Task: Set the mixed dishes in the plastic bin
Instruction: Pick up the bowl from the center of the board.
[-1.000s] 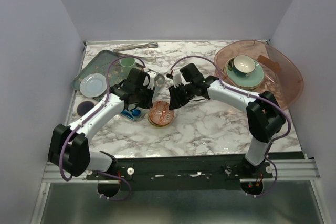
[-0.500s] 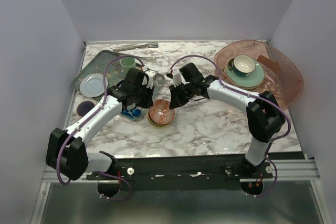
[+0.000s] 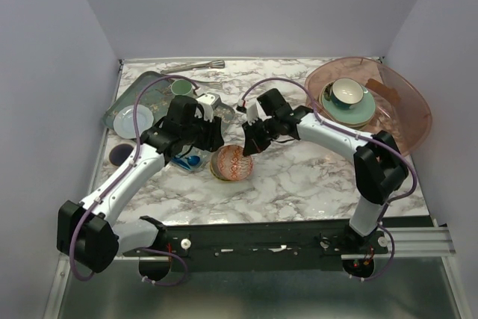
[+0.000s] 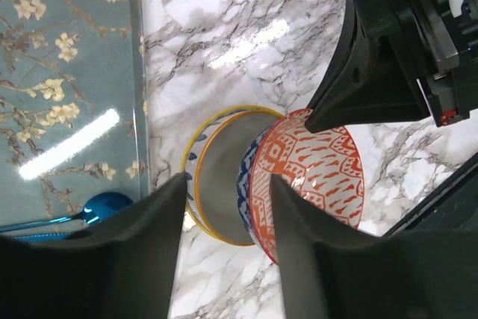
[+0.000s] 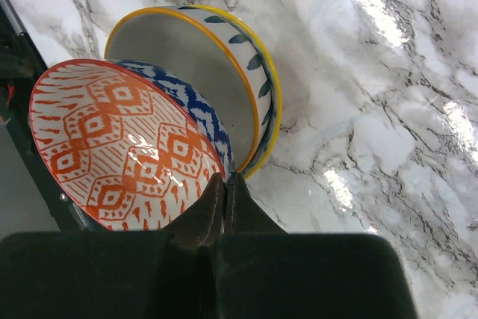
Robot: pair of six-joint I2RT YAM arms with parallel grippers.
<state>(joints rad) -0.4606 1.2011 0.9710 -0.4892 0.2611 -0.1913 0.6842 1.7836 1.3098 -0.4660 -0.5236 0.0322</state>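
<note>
Maybe halfway there, going by what's lying around. At the far left of the overhead view the dark-green floral tray (image 3: 131, 95) has a pale blue plate (image 3: 134, 119) and a mint cup (image 3: 180, 87) on it, so those are left to do if they count. There's a shiny blue spoon (image 4: 104, 207) by the tray's edge.

Just right of that, the left gripper (image 4: 228, 184) is let go. Its fingers stand apart above the bowls and aren't grasping anything.

In the middle of the marble table (image 3: 314, 177) are the three bowls in play. The orange-patterned bowl (image 5: 127, 155) is glossy glazed ceramic, blue on the outside, and it's tipped up on its edge out of the upper yellow-rimmed bowl (image 5: 202, 65), which is plain and matte inside. The right gripper (image 5: 225, 188) is clenched on the orange one's thin rim.

Upper right is the plastic bin (image 3: 411, 121), translucent pinkish with rounded corners. It already holds a mint plate (image 3: 362, 115) with a cream-lined cup (image 3: 346, 93) on top, so that part's done. The three bowls aren't binned yet
</note>
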